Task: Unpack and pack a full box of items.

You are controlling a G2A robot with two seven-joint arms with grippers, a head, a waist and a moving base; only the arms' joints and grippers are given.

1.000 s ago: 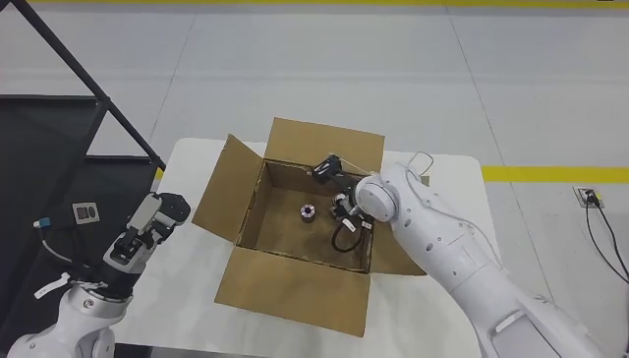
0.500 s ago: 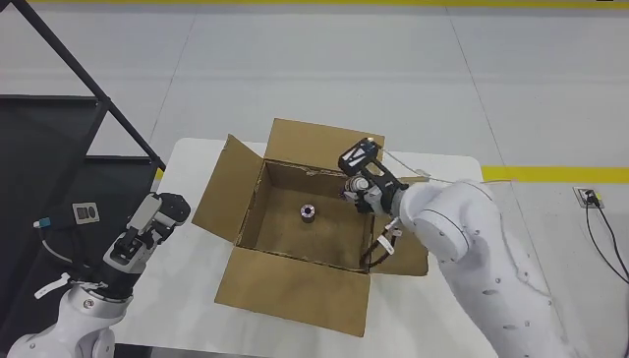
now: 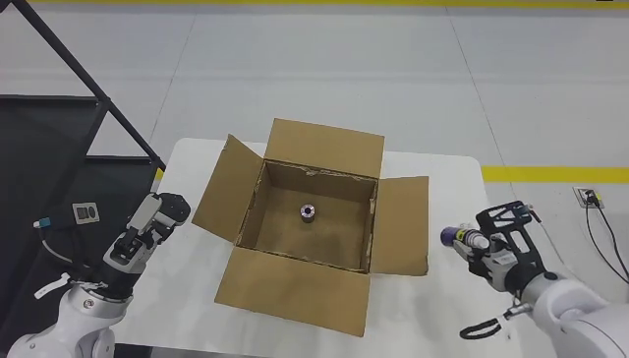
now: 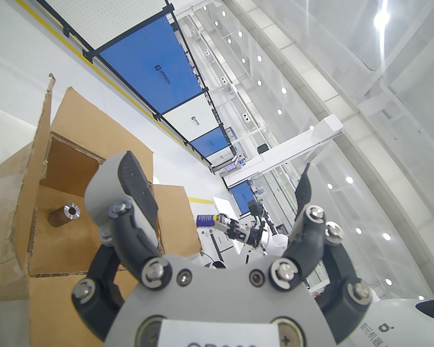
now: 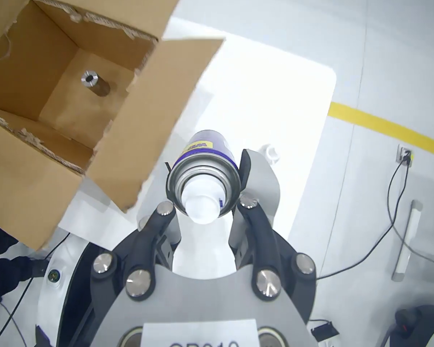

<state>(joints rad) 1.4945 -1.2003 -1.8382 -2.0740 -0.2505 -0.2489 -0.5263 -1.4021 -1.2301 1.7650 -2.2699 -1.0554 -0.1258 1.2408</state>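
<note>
While gripping the spray can (image 5: 208, 153), right end effector (image 5: 206, 176) hangs beside box (image 5: 58, 34).

Open cardboard box (image 3: 295, 294) w/ upright metal cyl. (image 3: 308, 210) inside; purple spray can (image 3: 456, 235) outside, to its right.

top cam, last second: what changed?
The right gripper, shut on the spray can, came up out of the box and swung out past its right flap, to near the table's right edge. The left gripper stayed open at the table's left; the box and the metal cylinder inside it did not move.
</note>
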